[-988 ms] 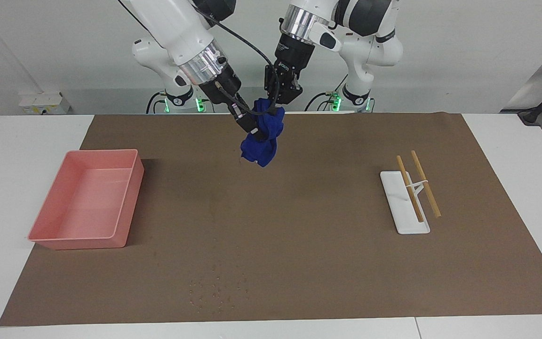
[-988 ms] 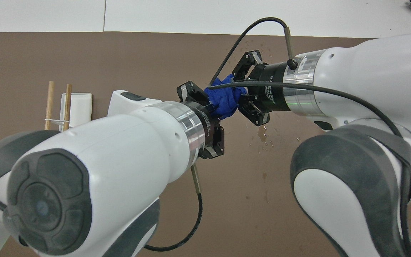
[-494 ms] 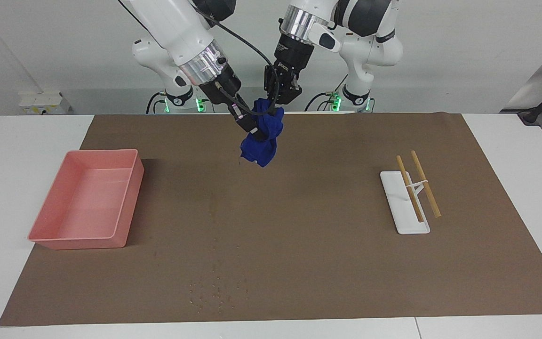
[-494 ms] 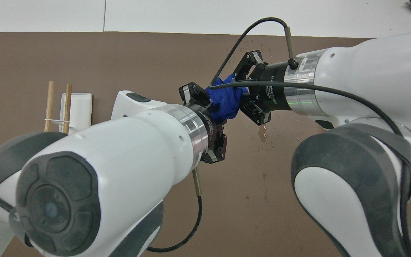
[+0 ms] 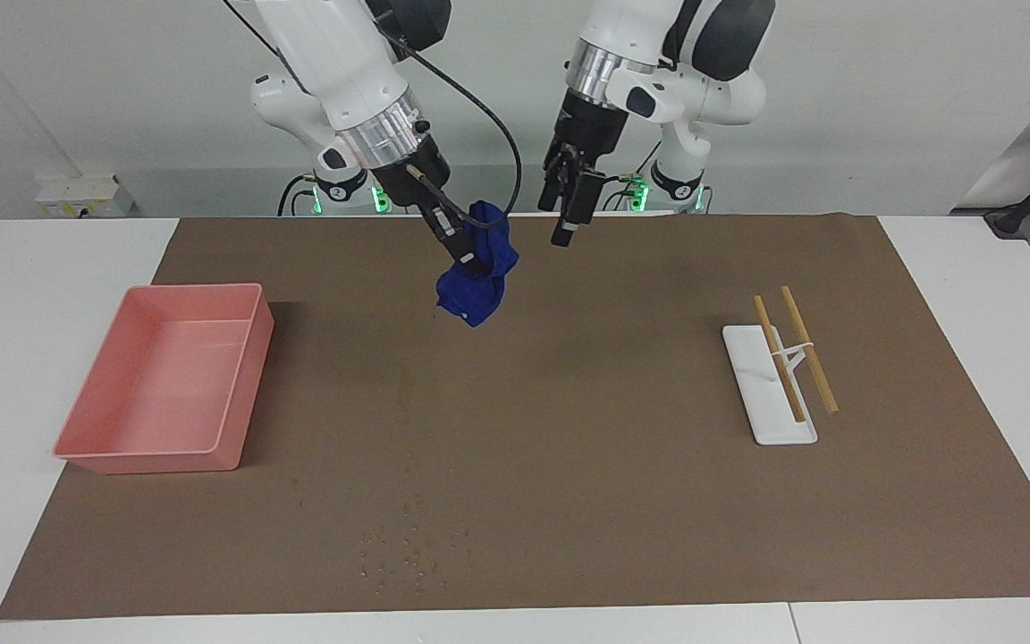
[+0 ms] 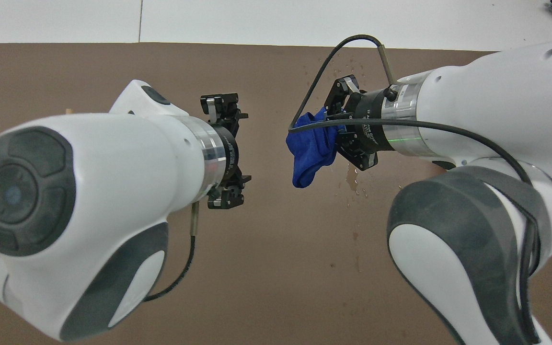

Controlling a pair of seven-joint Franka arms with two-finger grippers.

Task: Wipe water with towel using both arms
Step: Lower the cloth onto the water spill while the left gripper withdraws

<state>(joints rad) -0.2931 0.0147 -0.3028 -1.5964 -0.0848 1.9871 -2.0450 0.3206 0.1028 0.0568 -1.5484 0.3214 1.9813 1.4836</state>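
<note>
The deep-blue towel (image 5: 477,273) (image 6: 310,152) hangs in a lump over the middle of the brown mat. My right gripper (image 5: 468,261) (image 6: 336,139) is shut on its upper part. My left gripper (image 5: 561,217) (image 6: 241,149) hangs in the air beside the towel, toward the left arm's end. It is a clear gap away from the towel, open and with nothing in it. Water droplets (image 5: 412,547) (image 6: 350,63) dot the mat near the table edge farthest from the robots. A small wet patch (image 6: 354,179) lies under the towel.
A pink tray (image 5: 198,291) stands at the right arm's end of the brown mat (image 5: 622,501). At the left arm's end, a white rest (image 5: 761,416) carries two wooden chopsticks (image 5: 808,349).
My left gripper opened, let go of the towel and drew back toward the left arm's end. The towel now hangs from the right gripper alone, shifted slightly toward the right arm's end.
</note>
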